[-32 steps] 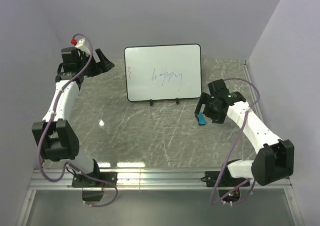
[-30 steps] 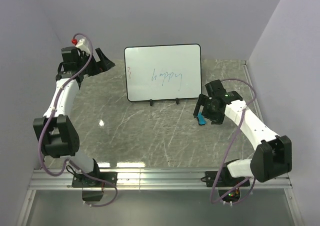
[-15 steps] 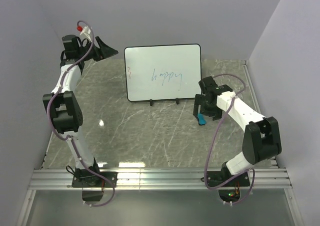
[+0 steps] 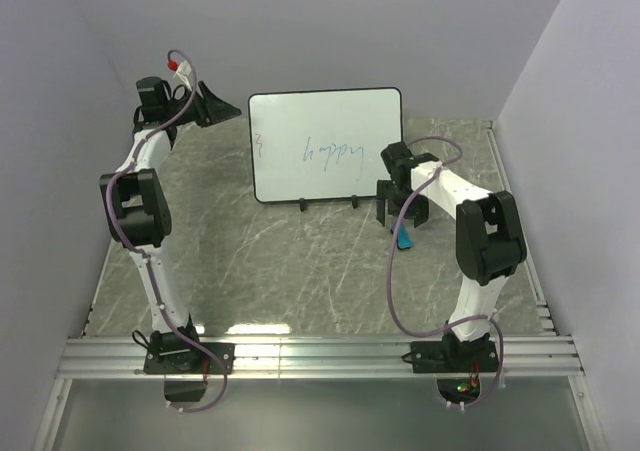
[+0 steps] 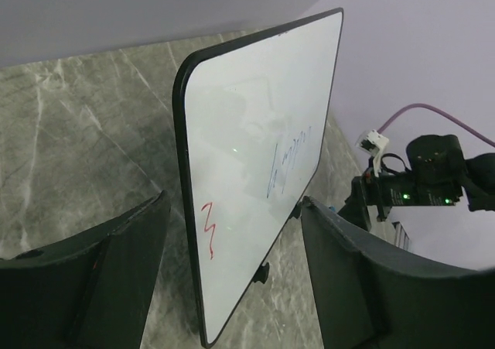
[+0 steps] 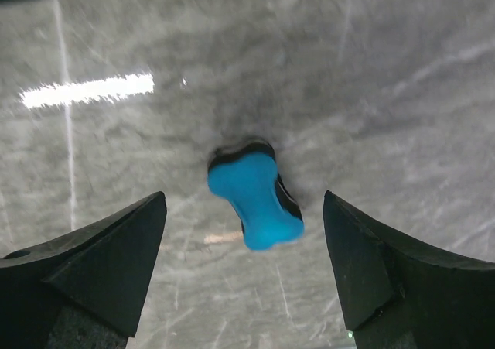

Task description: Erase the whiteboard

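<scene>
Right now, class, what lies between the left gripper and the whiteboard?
Nothing stands there. In the top external view only bare marble tabletop shows between the left gripper and the whiteboard.

We are looking at a robotics lab, at a small test booth inside it. Two white and black robot arms, the left arm (image 4: 130, 206) and the right arm (image 4: 485, 236), are bolted to a metal rail (image 4: 320, 352) along the near edge of a grey marbled table (image 4: 300, 271). Purple cables (image 4: 389, 281) loop in the open from joint to joint, and a green light (image 5: 404, 197) glows on the right arm's black housing. Plain pale walls (image 4: 400, 31) box the table in on three sides. On it stands a whiteboard (image 4: 325, 121) on small feet, with a scribbled word
</scene>
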### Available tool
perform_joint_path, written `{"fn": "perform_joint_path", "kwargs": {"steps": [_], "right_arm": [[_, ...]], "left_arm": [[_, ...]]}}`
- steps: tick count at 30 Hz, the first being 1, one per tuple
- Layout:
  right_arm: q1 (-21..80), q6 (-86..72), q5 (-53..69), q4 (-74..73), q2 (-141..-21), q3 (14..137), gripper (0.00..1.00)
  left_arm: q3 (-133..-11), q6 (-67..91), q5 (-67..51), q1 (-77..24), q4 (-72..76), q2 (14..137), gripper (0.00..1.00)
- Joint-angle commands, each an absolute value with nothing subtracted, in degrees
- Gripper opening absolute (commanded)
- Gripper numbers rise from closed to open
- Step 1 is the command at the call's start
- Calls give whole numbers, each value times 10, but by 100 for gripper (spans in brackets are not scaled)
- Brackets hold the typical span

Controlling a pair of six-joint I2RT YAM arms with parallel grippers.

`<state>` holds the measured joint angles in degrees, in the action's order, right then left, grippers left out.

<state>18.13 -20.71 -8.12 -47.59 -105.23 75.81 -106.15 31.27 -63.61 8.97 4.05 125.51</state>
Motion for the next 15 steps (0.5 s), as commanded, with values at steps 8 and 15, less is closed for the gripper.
{"fn": "perform_joint_path", "kwargs": {"steps": [8, 15], "right_arm": [[185, -195, -99, -467, -1078, 792, 88], [189, -205, -97, -460, -1062, 755, 86]], "left_arm": [[-1129, 381, -682, 74, 154, 1337, 65], [-1150, 397, -684, 57, 164, 1367, 59]]}}
